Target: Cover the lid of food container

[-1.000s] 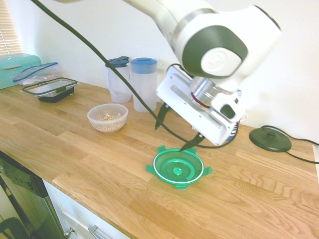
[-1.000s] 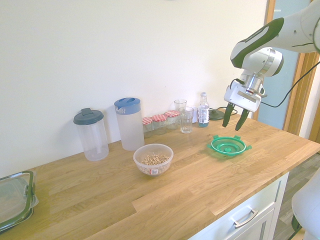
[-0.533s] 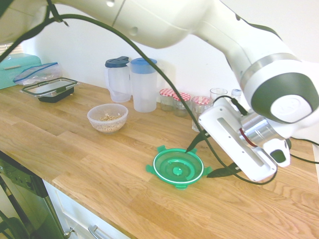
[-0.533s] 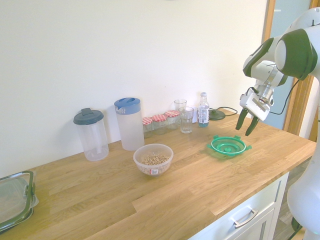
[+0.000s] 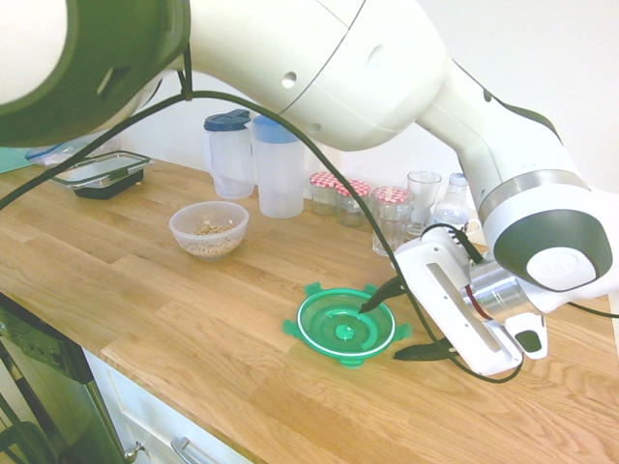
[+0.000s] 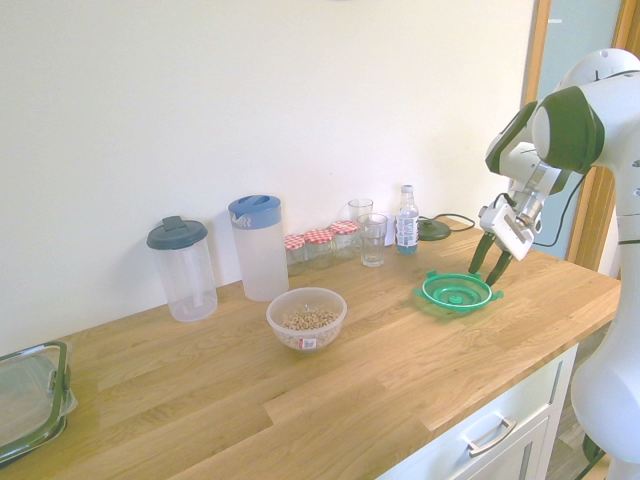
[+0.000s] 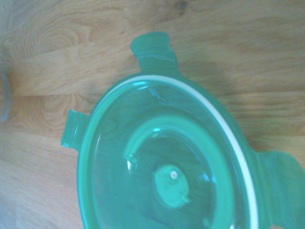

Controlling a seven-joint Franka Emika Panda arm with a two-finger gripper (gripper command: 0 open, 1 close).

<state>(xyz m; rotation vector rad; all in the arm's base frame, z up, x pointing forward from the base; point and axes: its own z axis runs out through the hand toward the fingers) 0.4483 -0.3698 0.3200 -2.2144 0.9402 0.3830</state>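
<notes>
While the round translucent green lid (image 5: 345, 328) lies on grainy wood, the gripper (image 5: 394, 329) hangs spread, grasping nothing.

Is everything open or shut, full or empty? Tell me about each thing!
Lid: off the bowl, lying flat on the counter.
Food container: uncovered, a few cereal bits inside.
Tool: open, empty, one fingertip over the lid, one beside it.
Two jugs: lids on, look empty.
Three small jars: lids on.
Water bottle: capped.
Glasses: upright, look empty.
Rectangular container: lid on.
</notes>
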